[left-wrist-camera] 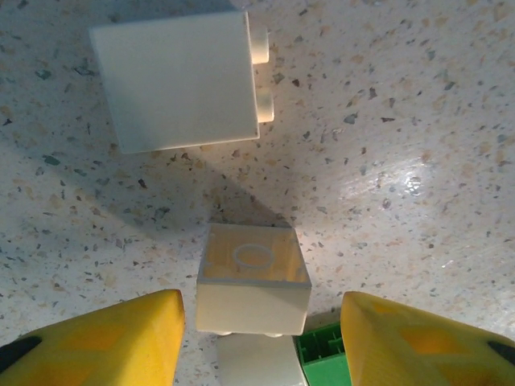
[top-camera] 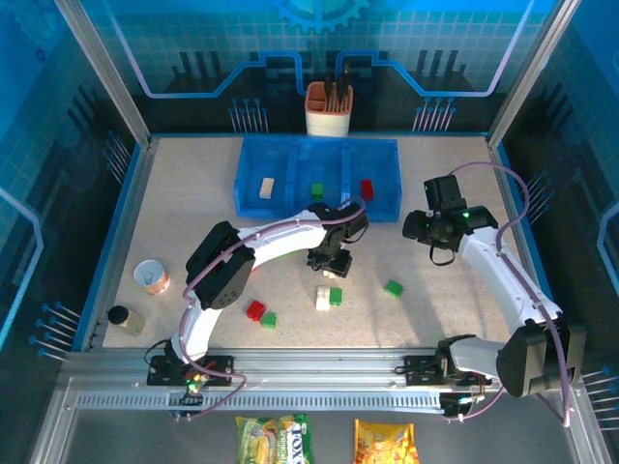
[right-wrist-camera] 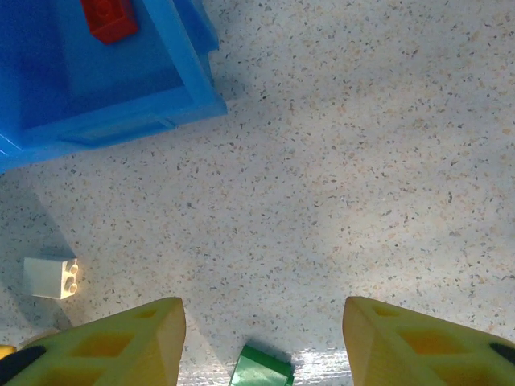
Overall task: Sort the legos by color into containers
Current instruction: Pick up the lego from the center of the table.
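1. Table (top-camera: 184, 203): speckled top, carries everything.
2. Tray (top-camera: 319, 141): blue, three bays, at the far side, just in front of the orange-and-white holder cup (top-camera: 329, 109). One lego per bay: sorted cream (top-camera: 268, 187) left, sorted green (top-camera: 317, 190) middle, sorted red (top-camera: 367, 188) right.
3. Left gripper (left-wrist-camera: 261, 310): the arm curls in to mid-table, just near of the tray. Jaws are parted and grip nothing. They straddle the cream brick (left-wrist-camera: 253, 289), with a bare gap on each side.
4. Right gripper (right-wrist-camera: 261, 310): off the tray's right end, over bare table. Jaws are apart and empty.
5. Snack packets (top-camera: 274, 437): two, off the table in front of the arm bases.
6. Small cup (top-camera: 152, 276): at the left edge of the table, well apart from the bricks.
7. Loose legos, all on the table near of the tray:
   - White brick (left-wrist-camera: 181, 76) lies on its side ahead of the left fingers, apart from the cream brick.
   - Corner green brick (left-wrist-camera: 322, 358) sits just beside the cream brick. Can't tell if they touch.
   - Lone green brick (top-camera: 393, 287) sits right of centre, on its own.
   - Red brick (top-camera: 254, 309) and small green brick (top-camera: 268, 319) sit just beside each other near the left arm's elbow.
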Tool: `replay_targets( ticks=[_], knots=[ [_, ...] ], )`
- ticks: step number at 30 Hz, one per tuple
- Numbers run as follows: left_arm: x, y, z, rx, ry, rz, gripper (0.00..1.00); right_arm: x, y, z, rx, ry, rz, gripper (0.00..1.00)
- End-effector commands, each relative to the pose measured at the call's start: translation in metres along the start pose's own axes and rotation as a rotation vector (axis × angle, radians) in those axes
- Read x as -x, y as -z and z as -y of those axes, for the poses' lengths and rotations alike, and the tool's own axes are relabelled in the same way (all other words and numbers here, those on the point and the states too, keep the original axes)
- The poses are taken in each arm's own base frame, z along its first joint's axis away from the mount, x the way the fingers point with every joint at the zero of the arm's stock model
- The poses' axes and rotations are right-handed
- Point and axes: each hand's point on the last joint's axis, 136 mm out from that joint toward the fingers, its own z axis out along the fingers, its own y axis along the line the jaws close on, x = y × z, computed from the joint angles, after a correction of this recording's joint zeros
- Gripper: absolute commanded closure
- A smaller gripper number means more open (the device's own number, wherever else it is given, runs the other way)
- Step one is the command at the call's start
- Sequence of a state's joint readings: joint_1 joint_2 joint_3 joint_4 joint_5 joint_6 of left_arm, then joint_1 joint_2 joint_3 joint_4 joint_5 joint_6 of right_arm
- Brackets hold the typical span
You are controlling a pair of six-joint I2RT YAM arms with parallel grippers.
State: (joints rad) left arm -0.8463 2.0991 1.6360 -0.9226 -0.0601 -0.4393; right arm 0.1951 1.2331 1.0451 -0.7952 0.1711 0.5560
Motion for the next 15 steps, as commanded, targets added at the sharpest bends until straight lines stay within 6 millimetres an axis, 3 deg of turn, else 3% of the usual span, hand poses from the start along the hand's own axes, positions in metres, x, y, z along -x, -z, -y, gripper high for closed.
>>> replay_targets(
  ticks=[1,15],
  knots=[
    [-0.0021,-0.0026,0.0004,0.022,-0.024,-0.018,0.46,-0.006,-0.0049,0.0039,-0.003,0.002,-0.031,0.45],
    [0.0026,0.0002,0.0038,0.013,-0.036,-0.007,0.59,-0.0064,-0.0041,0.0022,0.006,-0.002,-0.036,0.45]
  ],
)
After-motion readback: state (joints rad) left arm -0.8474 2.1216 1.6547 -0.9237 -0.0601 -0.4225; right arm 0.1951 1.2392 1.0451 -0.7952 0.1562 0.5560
